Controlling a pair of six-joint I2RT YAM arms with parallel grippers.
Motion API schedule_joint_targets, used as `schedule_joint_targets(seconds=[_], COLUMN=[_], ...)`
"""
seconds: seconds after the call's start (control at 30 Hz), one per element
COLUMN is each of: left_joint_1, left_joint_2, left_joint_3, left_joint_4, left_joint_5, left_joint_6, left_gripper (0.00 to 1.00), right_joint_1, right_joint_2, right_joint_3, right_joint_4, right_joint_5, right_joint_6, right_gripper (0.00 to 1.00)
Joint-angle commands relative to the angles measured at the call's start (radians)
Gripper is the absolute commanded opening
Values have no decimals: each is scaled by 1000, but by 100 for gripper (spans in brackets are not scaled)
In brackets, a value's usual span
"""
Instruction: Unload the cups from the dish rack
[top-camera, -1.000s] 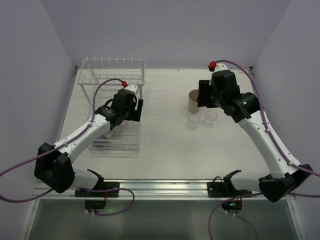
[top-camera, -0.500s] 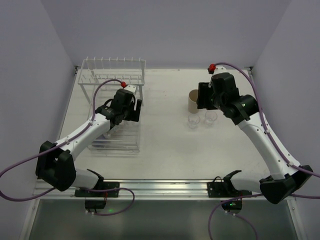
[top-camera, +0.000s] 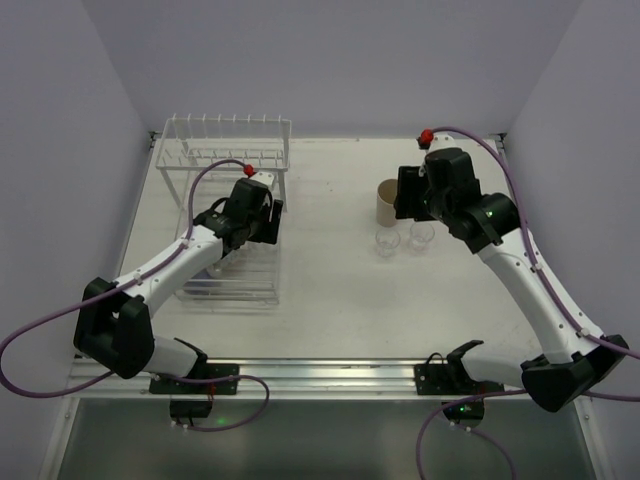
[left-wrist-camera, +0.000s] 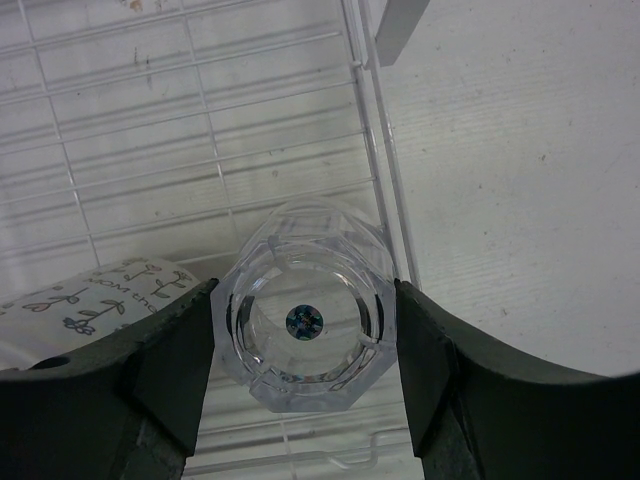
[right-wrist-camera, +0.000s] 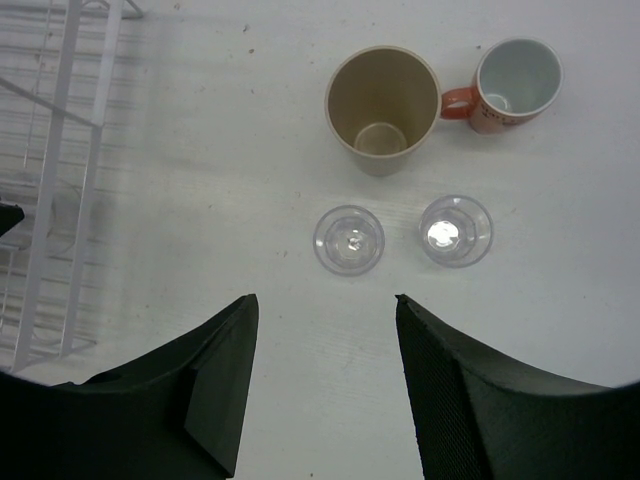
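The left gripper (left-wrist-camera: 305, 345) reached down at a slant into the dish rack (left-wrist-camera: 150, 150), its two dark fingers (left-wrist-camera: 175, 370) pressed flat against opposite sides of a small clear glass (left-wrist-camera: 305, 295), gripping it. The eight-sided glass stood upside down on the wires of the lower basket, base up toward the wrist camera and long axis vertical, just inside the edge rail that bordered the bare table. Beside it, next to the left finger, lay a white piece printed with small flower stems (left-wrist-camera: 110, 290); what it was could not be told. The right gripper (right-wrist-camera: 320, 380) hung over the open table with its jaws spread wide and nothing between them. Beyond its fingertips two more small clear glasses (right-wrist-camera: 349, 240) (right-wrist-camera: 456, 230) stood side by side, and behind them stood a tan tumbler (right-wrist-camera: 382, 108) with a salmon-pink handled mug (right-wrist-camera: 515, 85) just beside it, its handle turned toward the tumbler; all four had their mouths up. The table (right-wrist-camera: 200, 200) was white and lightly scuffed, with a metal rail (top-camera: 320, 370) along its near edge, and plain pale lavender walls (top-camera: 330, 60) closed it in on three sides.
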Motion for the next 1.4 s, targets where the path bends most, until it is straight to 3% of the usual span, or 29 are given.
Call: schedule_joint_targets(seconds=[0.0,0.07,0.17,0.2,0.23,0.63,0.77,0.83,0.87,0.9,1.0,1.17,1.3,1.37], left_joint_1=[10,10,10,10,11,10,10,10,11,10,10,10,10,10], left_joint_2=[1,1,-13,-20,-39,-236,-319,-380,-402,-445,-497,-559,-591,-594], left_joint_3=[1,7,19,27,31,188,211,191,177,160,99,2,-56,-76], left_joint_4=[12,3,-8,-9,-17,-100,-86,-45,-17,39,112,242,349,374], left_joint_5=[6,-2,-5,-2,-2,29,102,182,216,262,375,520,580,604], left_joint_6=[-7,-12,-20,-21,-21,-13,-33,-38,-36,-39,-52,-110,-161,-174], left_gripper=[53,35,0,0,0,0,0,0,0,0,0,0,0,0], right_joint_1=[0,0,0,0,0,-14,-19,-54,-78,-123,-166,-166,-160,-158], right_joint_2=[-20,-20,-8,1,7,73,41,24,21,18,30,87,135,174], right_joint_3=[-11,-14,-21,-24,-25,-10,-67,-106,-161,-191,-295,-392,-462,-481], right_joint_4=[37,45,60,71,77,191,297,367,416,532,762,1068,1544,1677], right_joint_5=[-12,-19,-62,-90,-110,-409,-493,-622,-709,-889,-1115,-1274,-1357,-1375], right_joint_6=[3,8,16,20,19,63,112,164,189,265,414,620,920,1011], right_gripper=[60,60,62,85,99,99,98,95,93,92,88,83,82,82])
